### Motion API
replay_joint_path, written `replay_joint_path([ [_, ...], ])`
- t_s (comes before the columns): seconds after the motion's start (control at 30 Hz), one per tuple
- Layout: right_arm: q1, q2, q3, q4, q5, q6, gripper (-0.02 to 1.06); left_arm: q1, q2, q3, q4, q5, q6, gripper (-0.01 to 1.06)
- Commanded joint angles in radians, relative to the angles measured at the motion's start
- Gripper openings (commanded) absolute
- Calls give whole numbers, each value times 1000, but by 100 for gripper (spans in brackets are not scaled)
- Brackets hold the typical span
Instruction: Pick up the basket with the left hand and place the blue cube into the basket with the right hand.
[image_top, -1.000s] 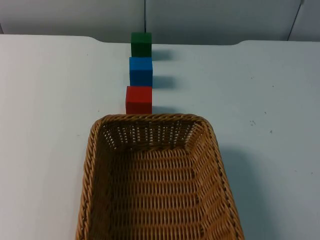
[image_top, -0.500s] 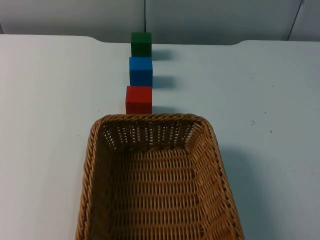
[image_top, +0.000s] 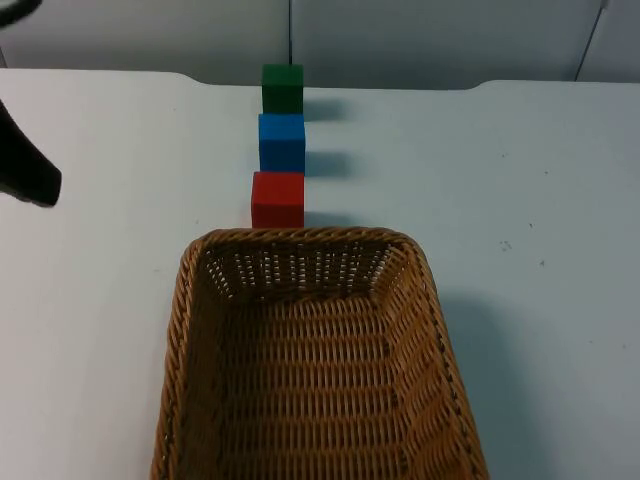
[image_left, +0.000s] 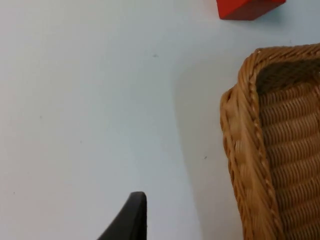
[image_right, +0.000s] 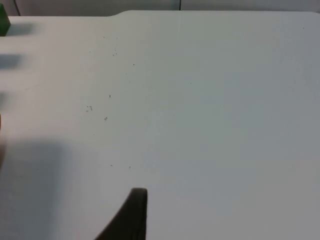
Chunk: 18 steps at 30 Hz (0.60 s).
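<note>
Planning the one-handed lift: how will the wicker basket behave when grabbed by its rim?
The basket is woven wicker, so probably light and fairly stiff, flexing slightly. It is long, so held at one edge it may tilt. The braided rim should not slip easily in the left claw.

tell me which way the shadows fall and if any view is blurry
Top view: the green cube, blue cube, red cube and basket each cast a soft shadow toward the picture's right, so the light comes from the left; all crisp, no glare. Left wrist view: sharp, the basket's shadow lies on the table beside it. Right wrist view: slightly soft, the cubes' shadows smeared.
</note>
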<state>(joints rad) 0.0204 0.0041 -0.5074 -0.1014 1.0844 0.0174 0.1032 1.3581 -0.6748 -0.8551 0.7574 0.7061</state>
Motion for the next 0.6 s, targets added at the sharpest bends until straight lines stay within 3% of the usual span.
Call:
replay_joint_path([
  [0.0, -8, -4, 2, -7, -9, 2, 104, -6, 12, 26, -47, -29, 27, 104],
  [0.13, -8, -4, 2, -7, -9, 2, 104, -39, 40, 26, -43, -45, 38, 104],
  [0.3, -8, -4, 2, -7, -9, 2, 104, -171, 134, 26, -3, -113, 16, 104],
  [0.57, -8, -4, 2, -7, -9, 2, 104, -298, 337, 26, -49, -169, 36, 104],
])
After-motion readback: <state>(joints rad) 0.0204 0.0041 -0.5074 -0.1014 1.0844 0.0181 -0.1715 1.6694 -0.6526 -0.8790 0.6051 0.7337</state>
